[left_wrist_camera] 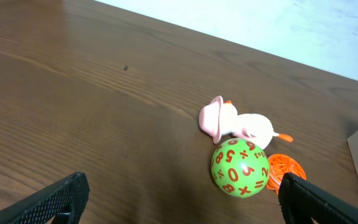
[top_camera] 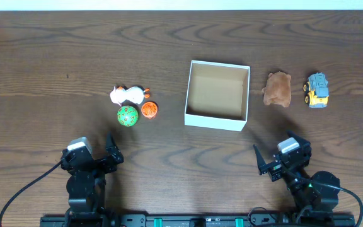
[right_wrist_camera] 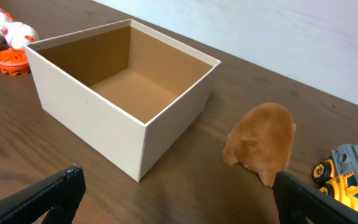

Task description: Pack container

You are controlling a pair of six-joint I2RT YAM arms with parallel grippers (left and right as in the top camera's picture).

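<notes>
Both pairs of jaws gape wide, well apart from the container (top_camera: 216, 120).

1. Dark wooden table (top_camera: 43, 63), with visible grain.
2. White toy figure with a pink hat (left_wrist_camera: 238, 123), lying at 9 o'clock from the table's middle.
3. Green ball with orange numbers (left_wrist_camera: 240, 168), just beside the figure at its 6 o'clock.
4. Orange lattice toy (left_wrist_camera: 286, 167), at the ball's 2 o'clock.
5. Brown plush (right_wrist_camera: 265, 142), at 3 o'clock from the table's middle.
6. Yellow-blue truck (top_camera: 316, 90), at the plush's 3 o'clock, apart from it.
</notes>
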